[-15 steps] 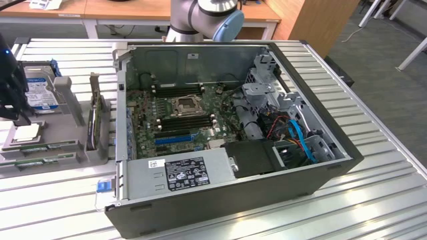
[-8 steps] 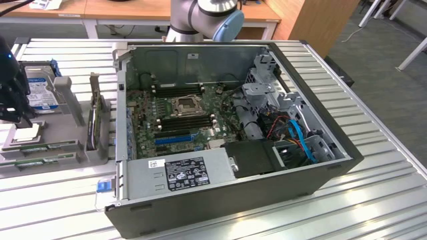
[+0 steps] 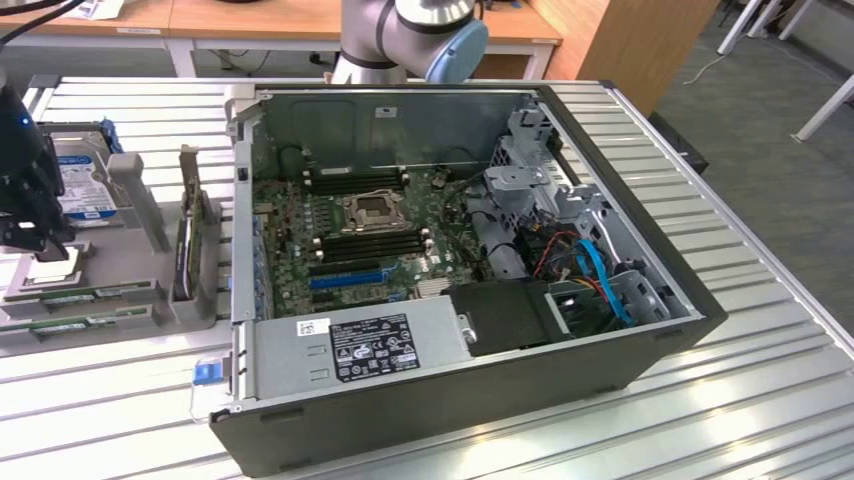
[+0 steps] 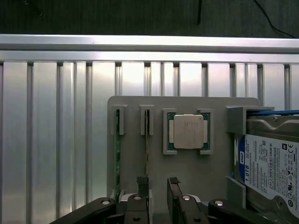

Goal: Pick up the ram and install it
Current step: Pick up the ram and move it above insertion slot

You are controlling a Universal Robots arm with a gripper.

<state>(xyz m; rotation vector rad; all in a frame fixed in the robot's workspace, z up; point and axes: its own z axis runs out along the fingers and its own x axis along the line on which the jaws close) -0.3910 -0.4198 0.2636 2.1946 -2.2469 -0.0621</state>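
Green and thin, the ram [image 4: 117, 150] stands on edge in a slot of the grey holder plate [image 4: 135, 105]. A second stick [image 4: 146, 140] stands in the slot just beside it (both sit between the plate's outer edge and the processor). Next in the row the square silver processor [image 4: 188, 131] lies in its own recess. Beyond it the hard drive [image 4: 273, 163], with its blue-white label, is held in a bracket.

The gripper [image 4: 158, 183] hangs over the plate with its jaws partly open and only bare grey plastic between them. One fingertip [image 4: 142, 183] lines up with the end of the second stick, though whether it touches I cannot tell.

In the exterior view the plate lies at nine o'clock on the slatted metal table [image 3: 747, 400]. The open computer case [image 3: 641, 350] sits at the centre with its motherboard [image 3: 283, 225] facing up, and the arm [image 3: 400, 35] rises at twelve o'clock.
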